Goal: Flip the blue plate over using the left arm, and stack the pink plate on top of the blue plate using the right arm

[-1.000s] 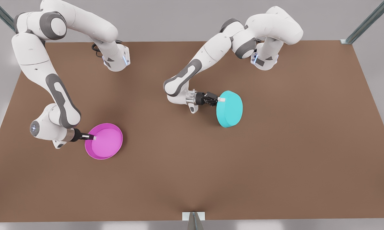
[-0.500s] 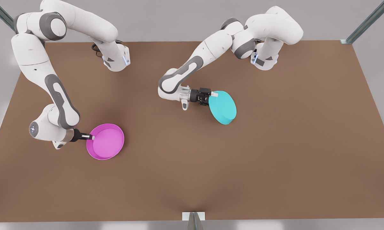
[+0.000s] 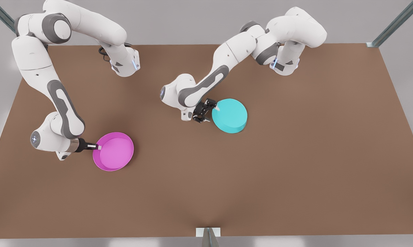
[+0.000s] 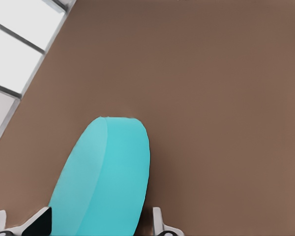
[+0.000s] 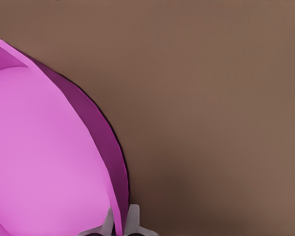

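Change since a second ago: the round shallow cyan-turquoise plastic blue plate (image 3: 229,115), which stood tilted nearly on edge, now lies almost flat with its base upward, shifted toward the front view's left; the left arm's wrist has rolled over with it. The flip reads as nearly complete, the plate already released.

Left gripper (image 3: 216,107): at the blue plate's rim on the side toward the front view's left. In the left wrist view its fingertips (image 4: 157,220) sit either side of the blue plate's (image 4: 105,182) rim, open wide around it.

Right gripper (image 3: 100,147): pinched tight on the near rim of the round magenta pink plate (image 3: 113,151), which is open side up low over the brown table (image 3: 295,154). The right wrist view shows the two pads (image 5: 132,216) clamping the pink plate's (image 5: 44,162) wall. This arm waits.

Room: the plates are well apart, with bare table between them. Both lie far from every table edge. The left arm's elbow overhangs the approach to the blue plate and will likely need to withdraw first.
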You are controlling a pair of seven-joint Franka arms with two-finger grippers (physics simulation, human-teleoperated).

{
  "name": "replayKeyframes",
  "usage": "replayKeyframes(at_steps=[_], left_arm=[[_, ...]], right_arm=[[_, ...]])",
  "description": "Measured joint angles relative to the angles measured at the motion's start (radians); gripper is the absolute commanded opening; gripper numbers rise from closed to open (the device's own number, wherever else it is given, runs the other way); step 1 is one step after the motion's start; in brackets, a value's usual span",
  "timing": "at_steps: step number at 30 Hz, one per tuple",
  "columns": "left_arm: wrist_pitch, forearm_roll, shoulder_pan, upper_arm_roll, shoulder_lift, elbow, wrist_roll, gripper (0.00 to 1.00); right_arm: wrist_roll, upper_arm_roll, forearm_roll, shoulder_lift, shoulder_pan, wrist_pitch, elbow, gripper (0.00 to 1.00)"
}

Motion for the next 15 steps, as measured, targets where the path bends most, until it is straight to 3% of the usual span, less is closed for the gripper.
replayKeyframes(at_steps=[2, 5, 7, 8, 10, 12, 14, 15], left_arm=[[0.024, -0.042, 0.012, -0.001, -0.010, 0.039, -0.018, 1.00], [0.082, -0.135, 0.063, -0.001, -0.141, 0.060, -0.039, 1.00], [0.110, -0.287, 0.368, 0.001, -0.383, 0.109, -0.029, 1.00], [0.140, -0.393, 0.641, 0.003, -0.435, 0.109, 0.049, 1.00], [0.113, -0.509, 0.871, 0.009, -0.434, 0.093, 0.675, 1.00], [0.022, -0.497, 0.959, 0.017, -0.434, 0.067, 1.336, 1.00], [-0.027, -0.482, 0.966, 0.031, -0.491, 0.059, 1.422, 1.00], [-0.021, -0.472, 0.961, 0.033, -0.583, -0.040, 1.423, 1.00]], right_arm=[[0.002, 0.000, 0.002, 0.000, 0.000, -0.023, 0.012, 0.21], [0.008, 0.000, 0.003, -0.005, 0.000, -0.040, 0.016, 0.21], [0.010, 0.000, 0.003, -0.006, 0.000, -0.063, 0.030, 0.21], [0.010, 0.000, 0.003, -0.006, 0.000, -0.069, 0.034, 0.21], [0.012, 0.001, 0.002, -0.008, 0.001, -0.093, 0.051, 0.21], [0.012, 0.001, 0.006, -0.009, 0.001, -0.106, 0.053, 0.21], [0.012, 0.023, 0.020, -0.014, -0.005, -0.123, 0.054, 0.21], [0.012, 0.026, 0.031, -0.014, -0.005, -0.134, 0.061, 0.21]])
